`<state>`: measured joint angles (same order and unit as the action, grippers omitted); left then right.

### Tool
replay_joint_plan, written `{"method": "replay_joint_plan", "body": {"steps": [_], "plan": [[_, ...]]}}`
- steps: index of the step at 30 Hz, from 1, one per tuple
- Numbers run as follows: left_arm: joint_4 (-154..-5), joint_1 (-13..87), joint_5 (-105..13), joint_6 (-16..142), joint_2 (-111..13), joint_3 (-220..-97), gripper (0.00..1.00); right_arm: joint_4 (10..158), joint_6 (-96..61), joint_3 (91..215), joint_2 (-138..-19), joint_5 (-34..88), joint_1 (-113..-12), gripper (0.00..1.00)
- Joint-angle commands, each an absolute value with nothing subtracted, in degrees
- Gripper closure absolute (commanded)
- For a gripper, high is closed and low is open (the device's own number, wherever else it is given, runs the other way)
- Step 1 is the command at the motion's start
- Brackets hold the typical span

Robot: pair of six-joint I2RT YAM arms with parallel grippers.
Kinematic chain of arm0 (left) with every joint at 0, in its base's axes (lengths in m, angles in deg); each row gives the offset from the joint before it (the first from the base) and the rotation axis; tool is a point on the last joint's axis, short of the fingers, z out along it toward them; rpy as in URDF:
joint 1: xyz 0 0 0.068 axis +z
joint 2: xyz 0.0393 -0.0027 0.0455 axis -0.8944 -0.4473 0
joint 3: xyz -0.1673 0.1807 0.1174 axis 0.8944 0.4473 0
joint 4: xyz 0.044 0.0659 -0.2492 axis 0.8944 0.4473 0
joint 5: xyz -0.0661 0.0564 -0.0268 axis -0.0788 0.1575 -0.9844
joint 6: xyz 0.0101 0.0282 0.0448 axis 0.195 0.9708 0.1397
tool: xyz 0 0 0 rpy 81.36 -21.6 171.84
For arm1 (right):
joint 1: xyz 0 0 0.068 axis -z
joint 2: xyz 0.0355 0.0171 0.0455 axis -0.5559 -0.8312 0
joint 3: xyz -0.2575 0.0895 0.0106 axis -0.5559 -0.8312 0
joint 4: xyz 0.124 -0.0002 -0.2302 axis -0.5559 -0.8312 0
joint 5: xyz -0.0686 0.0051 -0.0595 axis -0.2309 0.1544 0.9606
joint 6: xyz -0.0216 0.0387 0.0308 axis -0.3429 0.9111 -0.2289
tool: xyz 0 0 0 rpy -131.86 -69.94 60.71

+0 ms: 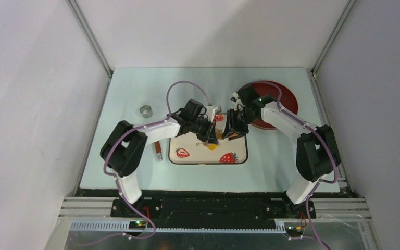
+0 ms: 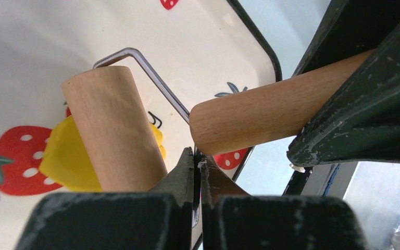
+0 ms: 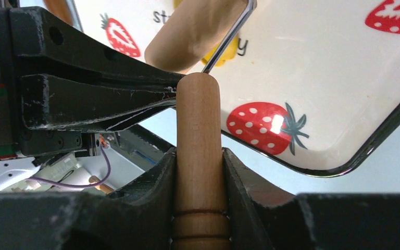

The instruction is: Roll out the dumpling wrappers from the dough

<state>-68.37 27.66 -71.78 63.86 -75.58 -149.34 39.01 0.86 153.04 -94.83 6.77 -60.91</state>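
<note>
1. The step in hand is judged to be the flattening of the dough [image 2: 65, 156]. It lies as a yellow patch on the strawberry tray [image 1: 198, 156], partly under the wooden drum [image 2: 112, 130] of the roller.
2. The right claw [image 3: 199, 156] is closed firmly on the roller's wooden handle [image 2: 255, 117], which fills the gap between its fingers.
3. The left claw [image 2: 197, 156] is closed almost fully. The thin wire frame [image 2: 151, 78] appears to be pinched between its tips, just beside the end of the handle.
4. Because 2 claws share 1 tool, both should be moved together in the same direction. Otherwise the wire is likely to be bent or pulled out of the pinch.
5. The pressure should be put straight down and evenly, so that the drum is level and the dough is thinned alike on both sides.
6. Short strokes over the yellow patch are advised, since soft dough probably sticks to the wood and is lifted with it.
7. The tray is not held by anything, so a sideways push is better avoided; it could slide on the worktop [image 1: 130, 94].
8. No finished wrapper is made out in these views. The ring cutter [image 1: 146, 110] stands well apart, at the left.
</note>
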Motion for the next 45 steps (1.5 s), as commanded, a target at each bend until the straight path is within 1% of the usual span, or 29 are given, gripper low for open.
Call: {"method": "replay_joint_plan", "body": {"steps": [1,6,10,16,21,27,31,38,41,45], "plan": [[-75.1,27.4,-71.5,60.9,-77.4,-150.9,1.0,37.1,-0.9,150.2,-96.7,10.3,-61.3,1.0],[-76.2,27.3,-72.4,60.6,-79.4,-150.2,1.0,36.8,-0.9,148.7,-99.5,11.0,-61.2,1.0],[-76.5,27.1,-72.9,60.5,-80.1,-149.7,1.0,39.5,1.3,143.1,-97.7,8.6,-60.2,1.0],[-76.6,25.6,-73.3,60.4,-80.7,-150.5,1.0,40.3,2.0,136.7,-94.2,8.9,-58.2,1.0],[-76.6,24.8,-73.6,60.0,-81.0,-151.1,1.0,38.8,2.0,135.7,-90.8,9.8,-57.4,1.0],[-76.5,24.6,-73.9,59.9,-80.7,-151.4,1.0,38.3,2.2,135.7,-89.4,8.9,-57.3,1.0],[-76.5,24.7,-73.3,60.4,-79.5,-151.8,1.0,38.0,1.0,138.4,-88.4,7.5,-57.5,1.0],[-77.0,26.4,-72.2,59.6,-72.3,-151.9,1.0,36.3,0.3,150.4,-86.7,7.7,-58.2,1.0],[-78.9,28.0,-72.5,58.1,-70.3,-150.9,1.0,35.7,0.3,153.5,-88.6,7.2,-58.4,1.0],[-81.1,29.5,-73.0,56.6,-70.6,-149.0,1.0,34.8,-0.3,154.3,-92.3,7.6,-59.7,1.0]]}}
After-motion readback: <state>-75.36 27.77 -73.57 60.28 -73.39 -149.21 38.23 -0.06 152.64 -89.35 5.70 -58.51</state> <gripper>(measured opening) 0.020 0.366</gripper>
